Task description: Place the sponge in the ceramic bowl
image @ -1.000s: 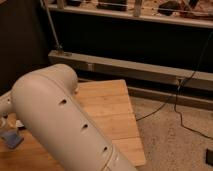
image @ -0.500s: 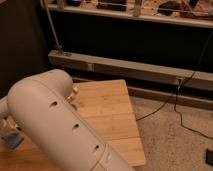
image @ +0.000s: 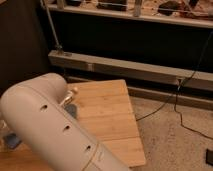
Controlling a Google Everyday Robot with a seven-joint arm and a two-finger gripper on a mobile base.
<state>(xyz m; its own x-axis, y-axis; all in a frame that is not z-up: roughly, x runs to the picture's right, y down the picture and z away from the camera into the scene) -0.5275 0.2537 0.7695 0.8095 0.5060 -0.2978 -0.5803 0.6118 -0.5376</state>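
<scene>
White arm (image: 50, 130) hangs over the bench (image: 107, 115) — tool mostly hidden behind it, grip impossible to tell. What may be the sponge (image: 71, 109) peeks beside it; bowl unseen — stage unclear.

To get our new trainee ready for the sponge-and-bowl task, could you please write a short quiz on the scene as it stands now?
1. True or false: the ceramic bowl stands in plain view on the wooden table.
2. What fills the lower left of the view? A) the robot's arm B) a cardboard box C) a chair
3. Can the gripper be seen, and if not, why?

Key
1. False: no ceramic bowl shows anywhere.
2. A.
3. Only partly: most of the gripper is hidden, and the arm hides the left part of the table.
</scene>
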